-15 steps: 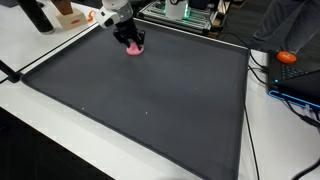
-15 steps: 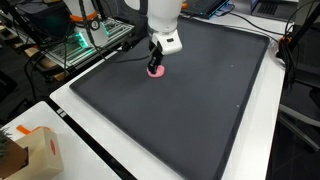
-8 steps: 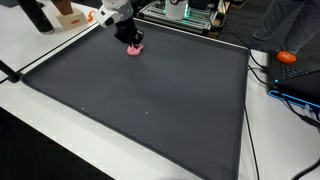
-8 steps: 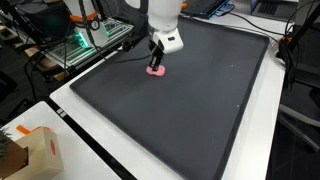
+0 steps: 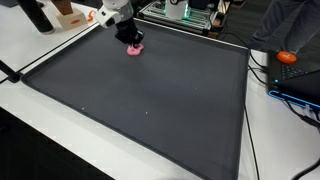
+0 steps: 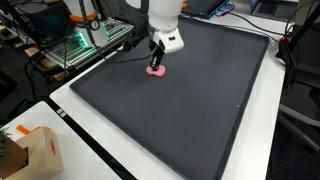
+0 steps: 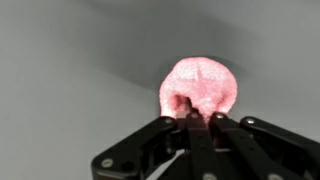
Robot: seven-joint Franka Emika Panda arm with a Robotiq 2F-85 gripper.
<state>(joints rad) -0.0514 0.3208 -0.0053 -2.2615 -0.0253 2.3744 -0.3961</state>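
The soft, crinkled pink lump (image 7: pixel 200 88) sits on the dark grey rubbery mat (image 5: pixel 150 110), close to one of the mat's edges and near a corner. Your black two-fingered gripper (image 7: pixel 200 118) is clamped onto it. In the wrist view the fingertips meet almost flush and pinch into the near edge of the lump, which bulges out beyond them. That pinch shows only in this view.

In both exterior views you see the gripper (image 5: pixel 130 38) from outside, coming straight down from the white wrist onto the lump (image 5: pixel 134 48). The fingers cover only a small part of it, so most of the pink shows against the mat (image 6: pixel 200 100). You can tell from both views that the lump rests on the mat and is not raised off it.

An exterior view shows the white tabletop (image 5: pixel 45 55) around the mat and a round orange object (image 5: pixel 288 57) well apart from the lump, past the far side. Another exterior view shows a cardboard box (image 6: pixel 35 155) on the white surface at the near corner, and an open electronics rack with a green glow (image 6: pixel 85 42) just beyond the mat's edge behind the arm.
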